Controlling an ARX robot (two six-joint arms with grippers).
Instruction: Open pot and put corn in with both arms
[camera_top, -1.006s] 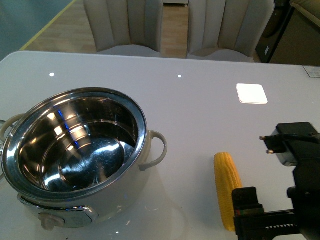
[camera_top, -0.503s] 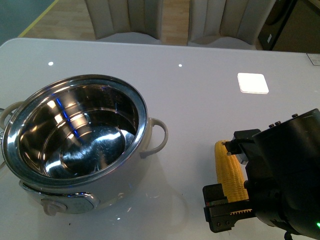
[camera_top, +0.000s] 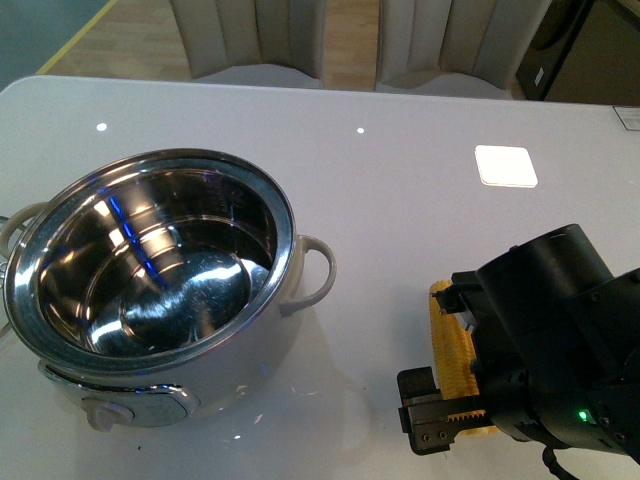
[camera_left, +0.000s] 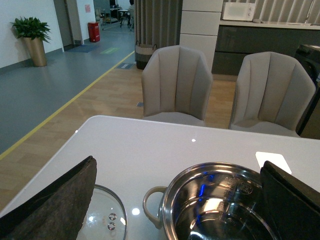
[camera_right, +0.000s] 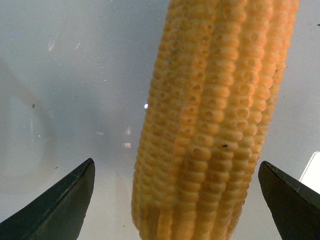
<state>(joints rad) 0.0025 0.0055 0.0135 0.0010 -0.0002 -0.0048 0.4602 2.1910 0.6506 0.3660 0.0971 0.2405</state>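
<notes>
Pot (camera_top: 291, 262) stood open; step in hand was pickup. Right gripper (camera_right: 180, 197) hung spread wide astride corn (camera_top: 450, 338), w/o contact; cob lay on table (camera_top: 400, 200) just right of pot. Left gripper (camera_left: 177, 172) was spread, empty. Next, prob.: close on cob, lift.

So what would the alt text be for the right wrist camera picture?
A yellow corn cob lies on the glossy white table, between the two black fingertips of the open right gripper; neither touches it.
</notes>
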